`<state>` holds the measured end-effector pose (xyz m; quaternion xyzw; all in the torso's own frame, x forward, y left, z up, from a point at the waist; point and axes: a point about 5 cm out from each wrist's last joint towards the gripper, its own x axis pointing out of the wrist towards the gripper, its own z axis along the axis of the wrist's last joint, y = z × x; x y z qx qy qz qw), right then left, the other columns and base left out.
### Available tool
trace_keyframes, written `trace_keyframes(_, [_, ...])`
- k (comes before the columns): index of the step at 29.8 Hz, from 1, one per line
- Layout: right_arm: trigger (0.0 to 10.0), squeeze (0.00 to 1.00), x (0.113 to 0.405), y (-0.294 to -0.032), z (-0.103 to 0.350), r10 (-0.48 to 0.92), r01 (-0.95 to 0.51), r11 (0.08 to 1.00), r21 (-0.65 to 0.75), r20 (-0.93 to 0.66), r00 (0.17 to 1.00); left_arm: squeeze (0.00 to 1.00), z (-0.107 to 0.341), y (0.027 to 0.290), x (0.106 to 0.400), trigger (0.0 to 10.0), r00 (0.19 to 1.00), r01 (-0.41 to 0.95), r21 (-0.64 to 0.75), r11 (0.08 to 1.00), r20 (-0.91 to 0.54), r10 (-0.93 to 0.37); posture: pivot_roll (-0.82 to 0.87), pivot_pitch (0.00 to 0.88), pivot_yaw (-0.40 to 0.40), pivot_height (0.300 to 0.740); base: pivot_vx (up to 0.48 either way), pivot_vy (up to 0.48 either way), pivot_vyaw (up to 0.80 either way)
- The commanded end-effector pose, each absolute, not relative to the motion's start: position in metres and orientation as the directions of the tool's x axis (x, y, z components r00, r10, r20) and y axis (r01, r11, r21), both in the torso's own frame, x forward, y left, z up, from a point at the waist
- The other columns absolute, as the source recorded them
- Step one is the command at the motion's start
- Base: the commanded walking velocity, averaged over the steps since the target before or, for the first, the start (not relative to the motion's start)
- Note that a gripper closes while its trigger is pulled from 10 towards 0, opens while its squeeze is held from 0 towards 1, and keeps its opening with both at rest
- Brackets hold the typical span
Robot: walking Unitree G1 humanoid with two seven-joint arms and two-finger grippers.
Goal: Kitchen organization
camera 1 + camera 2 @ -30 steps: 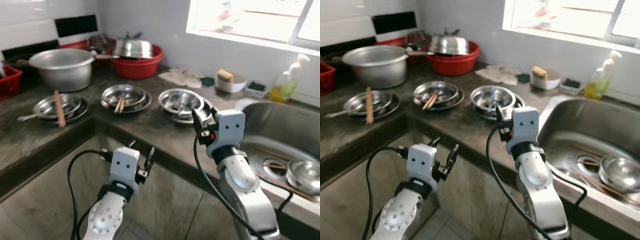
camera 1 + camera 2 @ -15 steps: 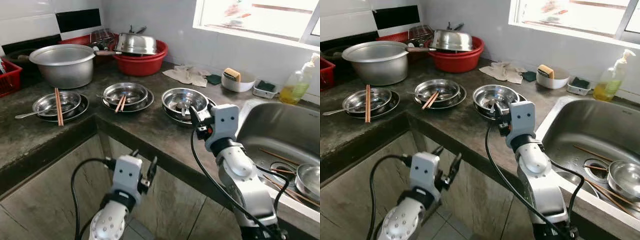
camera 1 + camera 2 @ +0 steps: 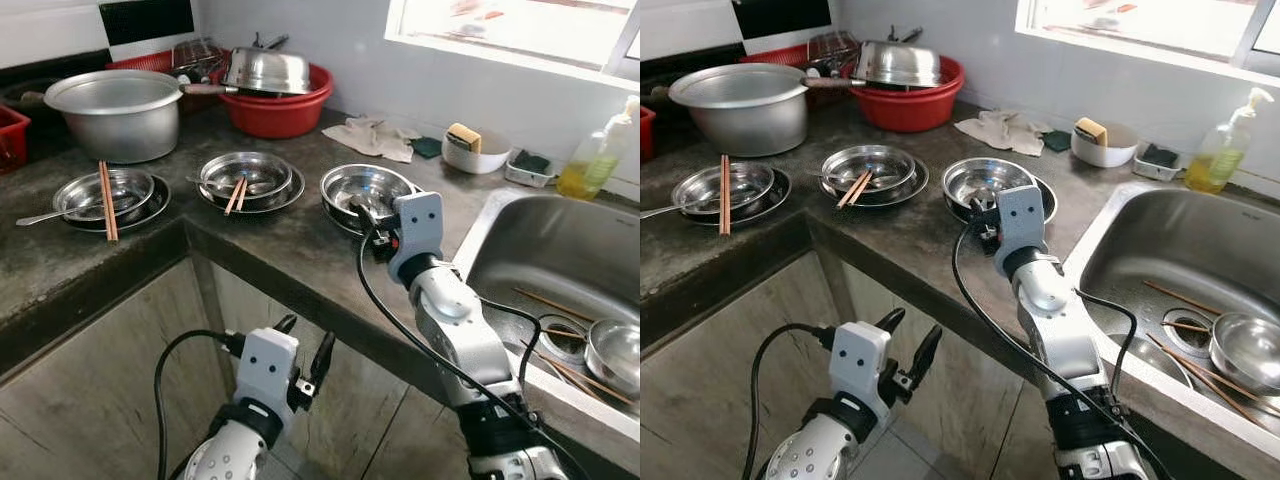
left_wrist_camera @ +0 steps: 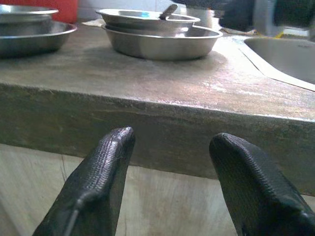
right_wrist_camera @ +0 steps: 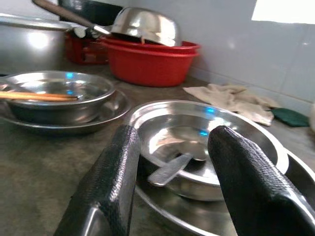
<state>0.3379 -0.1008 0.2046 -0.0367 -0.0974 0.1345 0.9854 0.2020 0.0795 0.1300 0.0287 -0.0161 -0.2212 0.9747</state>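
Closer now than a second ago, my right pincer (image 5: 170, 172) has pushed forward over the counter (image 3: 290, 255) until its fingers, spread apart, frame the near bowl (image 3: 368, 188); my head has leaned in too, so the whole view has shifted and the dishes themselves have not moved. Going from big to small: the sink (image 3: 560, 260) lies at my 2 o'clock with a small bowl (image 3: 612, 350) and chopsticks in its bottom; the big pot (image 3: 118, 108) stands at 10 o'clock and the red basin (image 3: 280, 100) with an upturned metal bowl at 11. Three stacks of steel bowls on plates run across the counter, the far-left bowl (image 3: 95, 195) and the middle bowl (image 3: 245, 175) each with chopsticks laid across, the near one at 12 o'clock holding a spoon (image 5: 172, 166). I judge that near bowl to be light, stiff and slick, likely to skate on its plate, so I would pinch its rim on my side, one finger inside and one outside, and lift level so the spoon does not slide out. My left pincer (image 4: 172, 162) hangs low below the counter edge at 7 o'clock, fingers apart and empty.
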Motion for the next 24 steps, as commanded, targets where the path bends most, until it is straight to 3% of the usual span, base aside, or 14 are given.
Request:
trace_keyframes(1, [10.0, 0.00, 0.341, -0.099, 0.206, 0.285, -0.271, 0.958, -0.095, 0.194, 0.939, 0.00, 0.135, 0.077, 0.199, 10.0, 0.895, 0.442, 0.053, 0.895, 0.030, -0.444, 0.07, 0.102, -0.097, 0.740, 0.000, 0.000, 0.00])
trace_keyframes(2, [10.0, 0.00, 0.342, -0.098, 0.206, 0.287, -0.272, 0.957, -0.097, 0.195, 0.938, 0.00, 0.135, 0.077, 0.199, 10.0, 0.896, 0.442, 0.052, 0.895, 0.031, -0.444, 0.07, 0.103, -0.098, 0.740, 0.000, 0.000, 0.00])
trace_keyframes(3, [10.0, 1.00, 0.344, -0.098, 0.205, 0.292, -0.279, 0.956, -0.094, 0.196, 0.936, 0.00, 0.135, 0.077, 0.198, 10.0, 0.896, 0.441, 0.051, 0.896, 0.031, -0.443, 0.07, 0.104, -0.097, 0.740, 0.000, 0.000, 0.00])
trace_keyframes(8, [10.0, 1.00, 0.346, -0.096, 0.205, 0.289, -0.268, 0.955, -0.126, 0.196, 0.937, 0.00, 0.135, 0.077, 0.197, 10.0, 0.896, 0.442, 0.052, 0.895, 0.030, -0.444, 0.07, 0.101, -0.097, 0.740, 0.000, 0.000, 0.00])
trace_keyframes(9, [10.0, 0.00, 0.347, -0.096, 0.204, 0.280, -0.256, 0.957, -0.139, 0.193, 0.940, 0.00, 0.136, 0.077, 0.197, 10.0, 0.895, 0.443, 0.053, 0.895, 0.030, -0.445, 0.07, 0.100, -0.096, 0.740, 0.000, 0.000, 0.00])
trace_keyframes(24, [10.0, 0.00, 0.363, -0.093, 0.196, 0.246, -0.230, 0.966, -0.119, 0.152, 0.957, 0.00, 0.135, 0.078, 0.197, 10.0, 0.897, 0.439, 0.068, 0.896, 0.029, -0.441, 0.08, 0.087, -0.101, 0.740, 0.000, 0.000, 0.00])
